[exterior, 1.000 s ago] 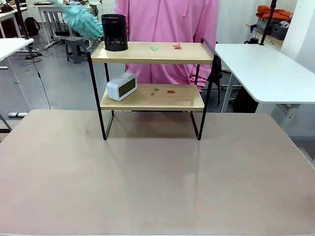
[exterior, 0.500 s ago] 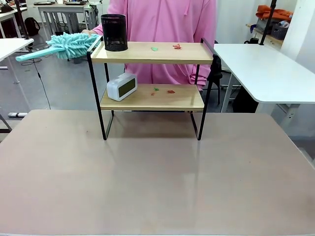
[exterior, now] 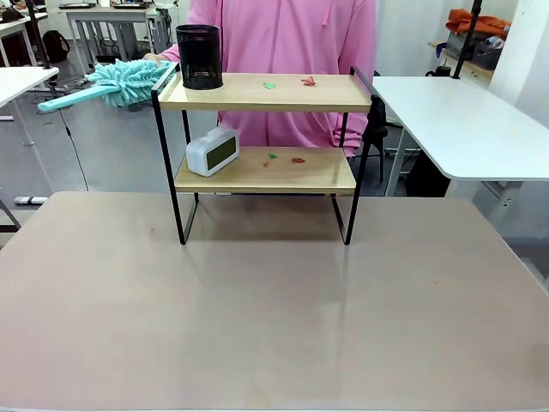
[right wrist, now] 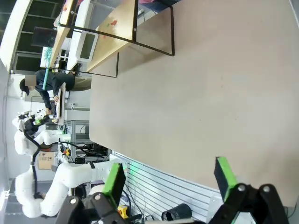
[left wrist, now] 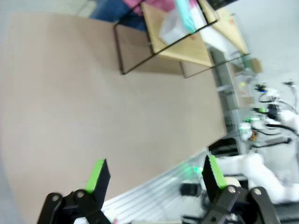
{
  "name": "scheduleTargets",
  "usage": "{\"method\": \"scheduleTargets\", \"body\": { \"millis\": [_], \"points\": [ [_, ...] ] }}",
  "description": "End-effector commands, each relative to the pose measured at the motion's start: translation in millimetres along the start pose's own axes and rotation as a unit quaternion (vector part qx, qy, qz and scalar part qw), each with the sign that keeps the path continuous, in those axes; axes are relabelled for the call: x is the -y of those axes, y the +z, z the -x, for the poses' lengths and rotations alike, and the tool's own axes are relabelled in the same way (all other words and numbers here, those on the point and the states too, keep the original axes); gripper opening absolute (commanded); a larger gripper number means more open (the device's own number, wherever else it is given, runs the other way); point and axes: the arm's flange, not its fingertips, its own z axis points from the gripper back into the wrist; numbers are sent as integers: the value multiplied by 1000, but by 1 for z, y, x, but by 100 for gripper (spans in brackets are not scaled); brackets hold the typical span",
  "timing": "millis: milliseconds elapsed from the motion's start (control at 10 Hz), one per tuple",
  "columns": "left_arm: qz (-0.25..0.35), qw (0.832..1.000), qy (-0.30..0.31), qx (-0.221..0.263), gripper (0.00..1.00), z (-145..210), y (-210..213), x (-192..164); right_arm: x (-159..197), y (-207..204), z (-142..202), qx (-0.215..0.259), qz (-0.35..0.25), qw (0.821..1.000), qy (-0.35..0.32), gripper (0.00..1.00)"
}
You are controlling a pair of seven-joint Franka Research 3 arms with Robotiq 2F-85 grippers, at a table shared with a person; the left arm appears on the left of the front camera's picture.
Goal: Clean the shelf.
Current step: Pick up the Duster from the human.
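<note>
Shelf [exterior: 309,176] on far middle of table [exterior: 257,326]. Top board: black mesh cup [exterior: 199,57] at left end, paper scraps [exterior: 269,85]. Lower board: white clock [exterior: 213,151] at left. Teal duster [exterior: 120,81] just left of shelf top. Left gripper [left wrist: 154,170] and right gripper [right wrist: 169,176] have jaws wide and empty, well apart from shelf.

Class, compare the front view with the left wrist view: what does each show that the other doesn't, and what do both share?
Front view: a black mesh pen cup and red and green scraps on the small two-tier wooden shelf with its black metal frame, and a fluffy teal duster to its left; the wrist picture blurs these. Left wrist view: the open left gripper, and another white robot arm beyond the edge of the brown table. Both: the shelf, the white digital clock on its lower board, and that table.
</note>
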Motion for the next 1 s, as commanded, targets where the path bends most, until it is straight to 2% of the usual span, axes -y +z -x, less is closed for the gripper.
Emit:
{"method": "scheduleTargets", "body": {
  "millis": [0, 100, 200, 300, 400, 500, 600, 700, 900],
  "points": [
    [122, 987, 102, -6, 100, -99, 15, -25, 2, 2, -1, 5, -11, 1000, 13, 100],
    [88, 986, 134, 39, 100, -131, 11, -32, 2, 2, -1, 5, -11, 1000, 13, 100],
    [152, 978, 139, -11, 100, -155, -2, -33, 2, 2, -1, 5, -11, 1000, 13, 100],
    [174, 969, 158, -74, 100, -168, -24, -31, 2, 2, -1, 5, -11, 1000, 13, 100],
    [112, 988, 105, 12, 100, -126, -9, -25, 2, 2, -1, 5, -11, 1000, 13, 100],
    [112, 988, 105, 12, 100, -126, -9, -25, 2, 2, -1, 5, -11, 1000, 13, 100],
    [146, 980, 133, -24, 100, -162, -35, -35, 2, 2, -1, 5, -11, 1000, 13, 100],
    [165, 976, 109, -86, 100, -148, -50, -27, 2, 2, -1, 5, -11, 1000, 13, 100],
    [182, 968, 138, -103, 100, -154, -84, -23, 2, 2, -1, 5, -11, 1000, 13, 100]
  ]
}}
